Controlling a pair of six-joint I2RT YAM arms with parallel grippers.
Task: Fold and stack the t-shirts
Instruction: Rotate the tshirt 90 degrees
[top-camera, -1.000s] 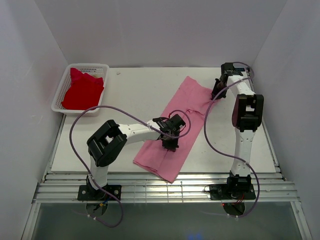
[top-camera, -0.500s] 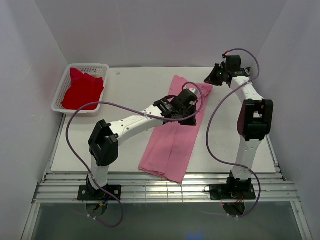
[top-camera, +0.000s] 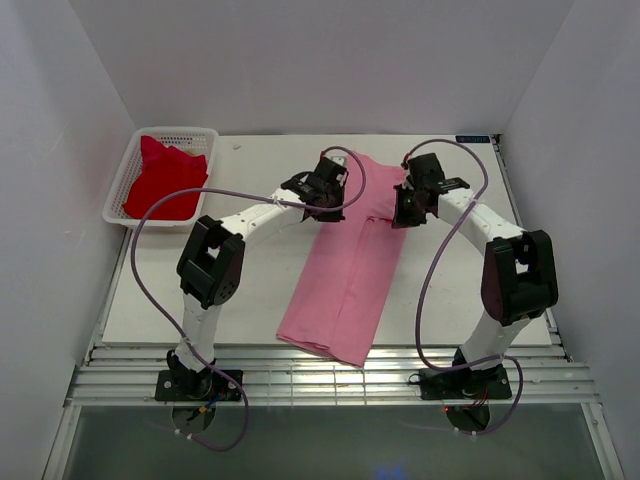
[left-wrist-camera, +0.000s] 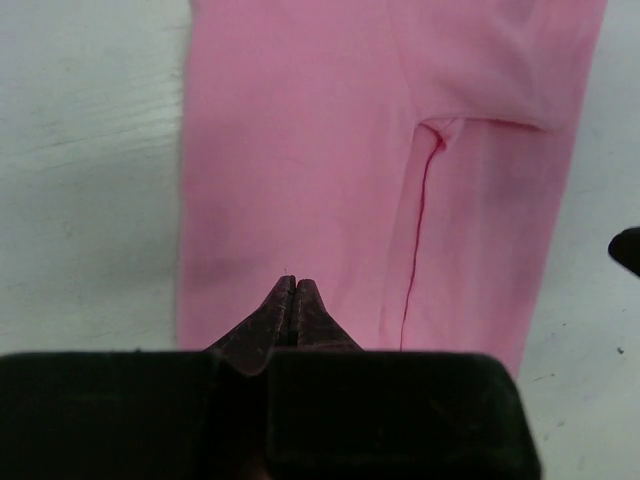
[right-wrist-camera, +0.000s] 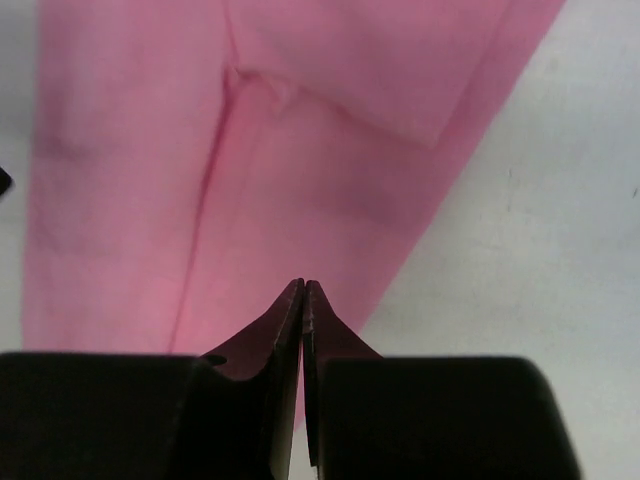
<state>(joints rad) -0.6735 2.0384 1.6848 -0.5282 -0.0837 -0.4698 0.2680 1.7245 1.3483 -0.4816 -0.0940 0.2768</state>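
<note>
- Two claws, both clenched: the left gripper (left-wrist-camera: 292, 284) and the right gripper (right-wrist-camera: 304, 286) have their fingers pressed together, tips over the pink t-shirt (top-camera: 345, 280). I cannot tell whether any cloth is pinched.
- The pink t-shirt lies as a long, soft folded strip on the white table (top-camera: 250, 270).
- The red t-shirt (top-camera: 165, 180) sits crumpled in a white mesh basket (top-camera: 118, 182), well left of the pink one.

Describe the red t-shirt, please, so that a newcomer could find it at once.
Start at the white table and go to its far left corner, where a white mesh basket sits. The red t-shirt lies bunched inside it; the pink t-shirt lies flat in a long strip mid-table.
</note>
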